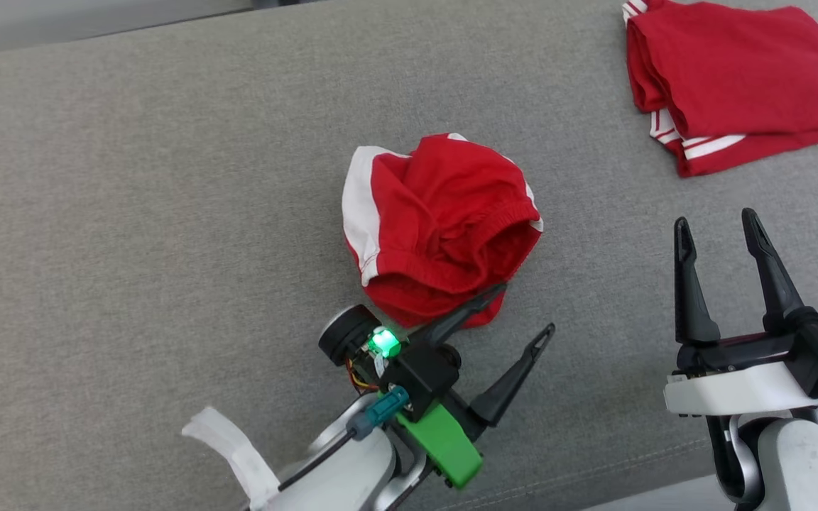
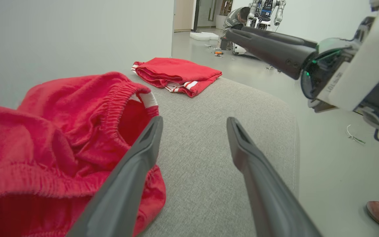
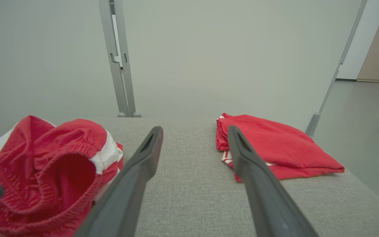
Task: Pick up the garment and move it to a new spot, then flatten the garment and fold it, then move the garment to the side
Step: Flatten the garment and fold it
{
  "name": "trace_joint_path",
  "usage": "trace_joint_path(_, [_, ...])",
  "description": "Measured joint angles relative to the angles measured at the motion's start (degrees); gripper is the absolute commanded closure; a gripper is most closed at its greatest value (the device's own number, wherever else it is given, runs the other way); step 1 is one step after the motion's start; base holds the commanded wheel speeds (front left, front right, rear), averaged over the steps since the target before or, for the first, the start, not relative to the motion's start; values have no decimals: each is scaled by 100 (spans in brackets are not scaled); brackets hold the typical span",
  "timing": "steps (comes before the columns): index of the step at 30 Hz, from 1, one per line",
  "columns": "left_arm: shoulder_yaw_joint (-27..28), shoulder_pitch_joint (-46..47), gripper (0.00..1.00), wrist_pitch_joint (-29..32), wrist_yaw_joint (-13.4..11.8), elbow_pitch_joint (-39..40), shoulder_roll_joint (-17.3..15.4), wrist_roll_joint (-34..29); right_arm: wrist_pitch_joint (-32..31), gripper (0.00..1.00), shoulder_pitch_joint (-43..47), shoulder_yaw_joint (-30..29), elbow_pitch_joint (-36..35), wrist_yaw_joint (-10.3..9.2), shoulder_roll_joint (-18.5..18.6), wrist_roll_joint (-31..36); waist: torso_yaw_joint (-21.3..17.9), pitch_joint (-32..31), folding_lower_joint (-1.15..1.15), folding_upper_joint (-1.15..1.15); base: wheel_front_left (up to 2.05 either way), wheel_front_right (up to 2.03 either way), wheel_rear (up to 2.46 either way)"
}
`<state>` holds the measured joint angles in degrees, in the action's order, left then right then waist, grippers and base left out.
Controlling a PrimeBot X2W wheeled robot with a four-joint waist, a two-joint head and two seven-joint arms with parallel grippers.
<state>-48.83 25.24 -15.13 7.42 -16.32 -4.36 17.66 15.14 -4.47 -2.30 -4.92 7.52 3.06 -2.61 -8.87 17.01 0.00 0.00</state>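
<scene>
On the cushion (image 1: 167, 213), the red garment (image 1: 437, 227) lies crumpled at centre, waistband gaping. My left gripper (image 1: 525, 308) is spread wide and empty, one finger at the garment's near edge. My right gripper (image 1: 714, 218), also spread and empty, hovers well apart, below a folded pile (image 1: 735, 78).

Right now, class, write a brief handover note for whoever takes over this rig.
Left gripper: jaws open, one finger at the near edge of the crumpled garment, nothing gripped.
Right gripper: jaws open, empty, off to the right.
A folded garment lies at the far right of the cushion.
Done: nothing on the crumpled one.
Left: pick up, move, flatten, fold, set aside.
</scene>
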Motion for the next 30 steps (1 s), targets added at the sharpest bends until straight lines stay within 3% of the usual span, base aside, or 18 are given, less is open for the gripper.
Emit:
trace_joint_path(7, [74, 625, 0, 2, 3, -667, 118, 332, 0, 0, -87, 41, -7, 0, -8, -52, -374, 407, 0, 0, 0, 0, 0])
trace_joint_path(15, [186, 1003, 0, 1, -449, -653, 144, 575, -1, 0, -166, 97, 25, 0, -11, -120, -617, 642, 0, 0, 0, 0, 0])
trace_joint_path(18, [56, 1184, 0, 1, -731, -650, 149, 802, 0, 0, -188, 140, 56, 0, -11, -134, -662, 678, 0, 0, 0, 0, 0])
trace_joint_path(24, [-345, 1626, 0, 21, -1573, -1140, 156, 1190, 0, 0, -223, 243, 113, 0, -13, -187, -751, 701, 0, 0, 0, 0, 0])
trace_joint_path(29, [-506, 1980, 0, 103, -2063, -1461, 158, 1730, 0, 0, -271, 294, 131, 0, -13, -269, -831, 723, 0, 0, 0, 0, 0])
trace_joint_path(30, [-510, 2035, 72, 100, -2116, -1516, 160, 1824, 0, 0, -275, 305, 132, 0, -13, -287, -843, 726, 0, 0, 0, 0, 0])
